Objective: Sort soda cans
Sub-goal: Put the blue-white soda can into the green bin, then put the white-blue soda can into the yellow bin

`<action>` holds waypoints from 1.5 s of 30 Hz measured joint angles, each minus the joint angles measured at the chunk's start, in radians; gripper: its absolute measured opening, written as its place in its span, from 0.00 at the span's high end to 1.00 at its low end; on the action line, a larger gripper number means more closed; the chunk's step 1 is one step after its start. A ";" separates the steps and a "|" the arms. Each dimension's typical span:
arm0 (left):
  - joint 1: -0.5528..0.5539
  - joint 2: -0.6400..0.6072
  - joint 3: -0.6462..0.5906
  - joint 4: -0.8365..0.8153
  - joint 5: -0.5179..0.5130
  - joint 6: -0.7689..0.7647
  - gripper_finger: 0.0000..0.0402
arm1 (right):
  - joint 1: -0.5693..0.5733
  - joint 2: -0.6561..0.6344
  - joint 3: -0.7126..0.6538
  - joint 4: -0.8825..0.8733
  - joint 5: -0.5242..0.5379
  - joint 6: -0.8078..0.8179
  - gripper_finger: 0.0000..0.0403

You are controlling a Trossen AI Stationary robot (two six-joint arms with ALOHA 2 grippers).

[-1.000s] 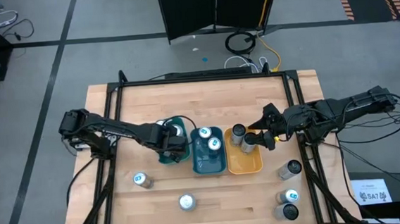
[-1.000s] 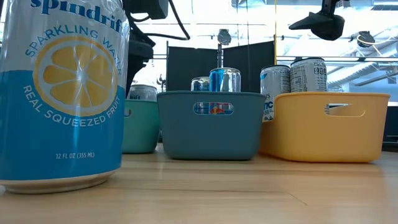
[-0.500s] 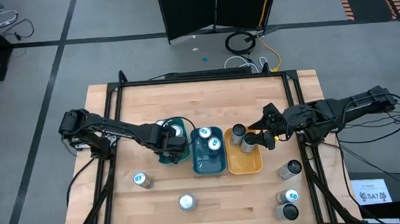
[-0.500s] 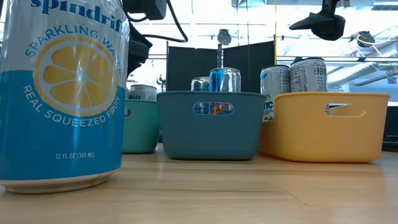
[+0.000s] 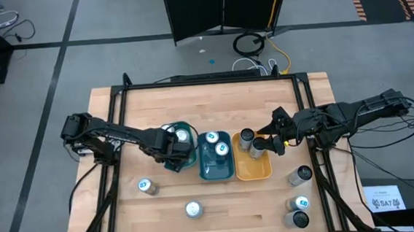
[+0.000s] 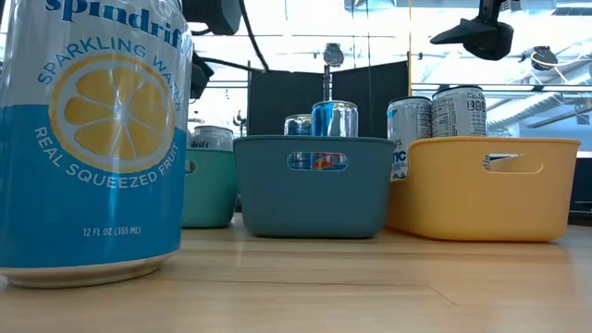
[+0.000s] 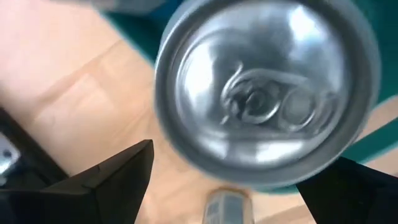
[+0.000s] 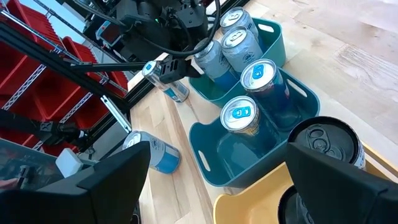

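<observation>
Since the earlier frame, only the left gripper (image 5: 171, 149) has shifted, slightly toward the front-left over the green tray (image 5: 189, 161); its fingers (image 7: 106, 180) stand open, a silver can (image 7: 264, 93) just beyond them. Right gripper (image 5: 276, 142) hovers open above the orange tray (image 5: 253, 173), dark-topped cans (image 8: 326, 146) below, by its right finger.

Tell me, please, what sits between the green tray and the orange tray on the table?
The teal tray sits between the green tray and the orange tray, holding two blue-topped cans. The high view shows this from above; the low view shows the same row.
</observation>
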 joint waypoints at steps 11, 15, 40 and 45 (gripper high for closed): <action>-0.135 -0.067 0.177 -0.126 -0.112 -0.098 0.08 | 0.000 0.000 0.000 -0.001 0.000 -0.017 0.10; -0.246 -0.157 0.250 -0.128 -0.271 -0.141 0.08 | 0.000 0.000 0.000 -0.002 0.005 -0.012 0.10; -0.437 -0.335 0.049 0.530 -0.595 0.647 0.08 | 0.060 0.030 0.072 0.168 0.232 -0.227 0.10; -0.373 -0.376 -0.156 0.845 -0.547 0.678 0.08 | 0.131 0.150 0.265 0.002 0.330 -0.326 0.10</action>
